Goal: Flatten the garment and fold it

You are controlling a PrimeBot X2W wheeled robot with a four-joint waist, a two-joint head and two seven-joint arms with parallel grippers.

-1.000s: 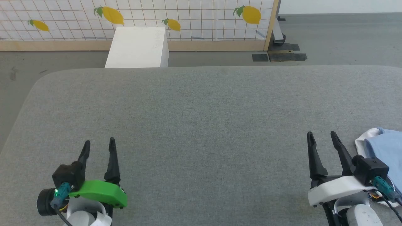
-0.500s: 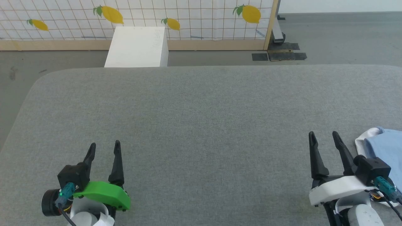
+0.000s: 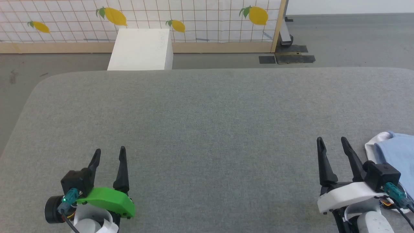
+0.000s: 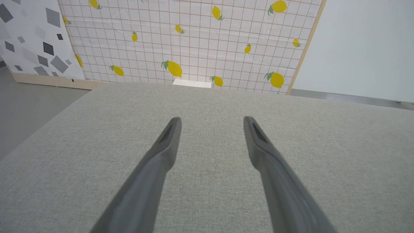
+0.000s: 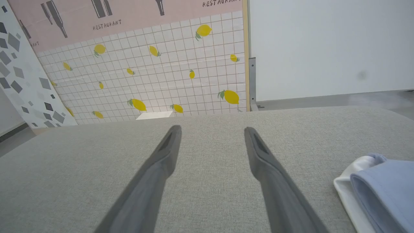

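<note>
Head view: the left gripper [image 3: 110, 149] has crept slightly right and nearer, jaws apart and empty. The right gripper [image 3: 332, 139], equally spread and empty, keeps its station just left of the garment [image 3: 396, 149], which lies folded at the near right edge of the grey desk [image 3: 207, 113]. Left wrist view: the left gripper [image 4: 212, 119] is spread above bare desk fabric. Right wrist view: the right gripper [image 5: 212, 127] stands apart with the garment [image 5: 381, 184] untouched to its right, so folding is judged done.
</note>
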